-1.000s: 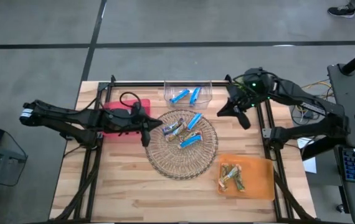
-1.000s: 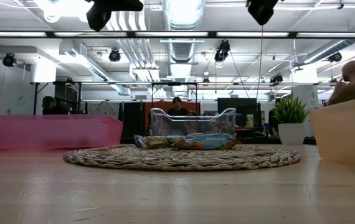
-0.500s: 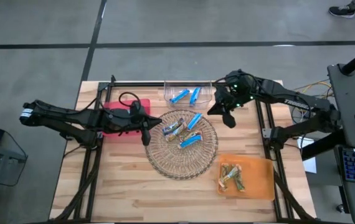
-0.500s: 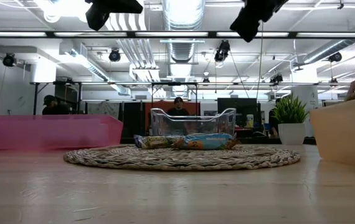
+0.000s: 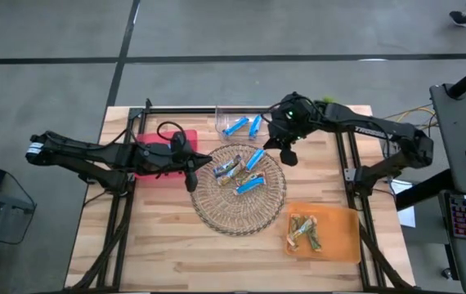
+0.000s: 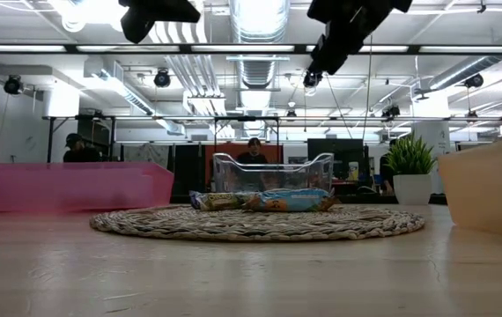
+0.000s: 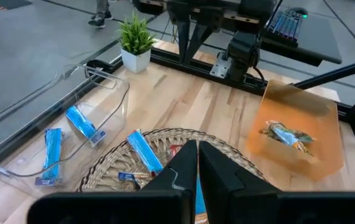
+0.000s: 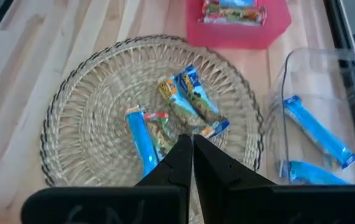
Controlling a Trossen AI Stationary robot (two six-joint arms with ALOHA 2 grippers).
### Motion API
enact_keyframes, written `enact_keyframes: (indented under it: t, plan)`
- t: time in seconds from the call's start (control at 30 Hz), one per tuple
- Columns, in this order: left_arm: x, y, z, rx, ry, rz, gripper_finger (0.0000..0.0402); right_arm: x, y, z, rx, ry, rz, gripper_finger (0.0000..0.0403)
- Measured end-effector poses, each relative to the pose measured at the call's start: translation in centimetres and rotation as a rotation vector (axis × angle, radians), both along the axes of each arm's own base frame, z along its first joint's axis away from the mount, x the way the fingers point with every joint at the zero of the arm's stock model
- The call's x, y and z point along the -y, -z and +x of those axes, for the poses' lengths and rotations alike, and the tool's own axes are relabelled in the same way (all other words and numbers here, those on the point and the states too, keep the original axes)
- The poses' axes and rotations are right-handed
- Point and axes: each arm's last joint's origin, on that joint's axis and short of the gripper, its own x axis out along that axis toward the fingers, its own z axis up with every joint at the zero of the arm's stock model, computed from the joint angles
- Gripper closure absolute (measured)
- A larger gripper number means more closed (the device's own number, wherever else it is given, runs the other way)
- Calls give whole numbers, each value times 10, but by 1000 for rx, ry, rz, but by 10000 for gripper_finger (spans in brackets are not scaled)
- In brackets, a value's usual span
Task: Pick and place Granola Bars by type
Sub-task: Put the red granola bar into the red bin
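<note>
Bars on wicker tray, below my clenched, empty right gripper.
Nearest blue bar lies just inside the tray rim beneath me, long axis diagonal; left gripper, also clenched, waits at the opposite rim.

A wicker tray sits mid-table holding granola bars, bins behind, left and front-right.
</note>
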Motion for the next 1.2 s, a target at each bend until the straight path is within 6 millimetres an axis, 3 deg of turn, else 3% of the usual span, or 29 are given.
enact_keyframes:
  t: [0.17,0.37,0.67,0.87,1.2]
  plan:
    - [0,0,0,-2,-1,-3,402,5,-8,14,20,-40,-45,394]
    - [0,0,0,-2,-3,-7,402,11,-5,26,-91,-69,-27,384]
    - [0,1,-1,-9,-5,-13,402,21,13,39,-246,-126,-157,269]
    - [0,1,-4,-23,12,-29,402,23,23,45,-258,-232,-237,199]
    - [2,1,-8,-37,70,-50,402,26,46,58,-308,-292,-238,174]
